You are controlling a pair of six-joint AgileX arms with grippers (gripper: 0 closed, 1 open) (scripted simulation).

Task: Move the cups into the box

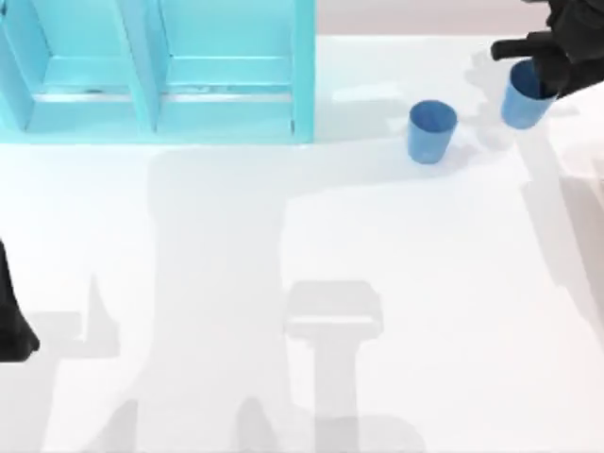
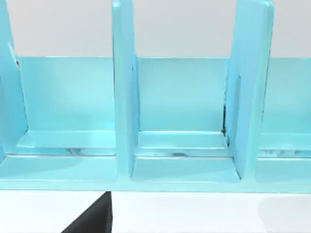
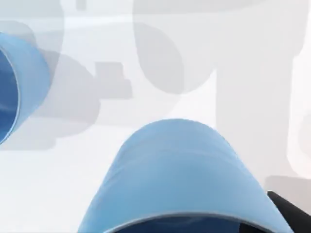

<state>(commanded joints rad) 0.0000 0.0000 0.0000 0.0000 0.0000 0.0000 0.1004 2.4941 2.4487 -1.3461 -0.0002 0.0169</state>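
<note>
Between right jaws [image 1: 534,71] — far-right cup [image 1: 522,99], rim level.

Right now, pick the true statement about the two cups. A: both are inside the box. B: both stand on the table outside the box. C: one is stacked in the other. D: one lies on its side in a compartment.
B: the nearer cup and the far cup by the right gripper both stand on the table, right of the box.

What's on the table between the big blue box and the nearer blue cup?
Nothing: in the top view, only bare white table lies between the box and that cup.
</note>
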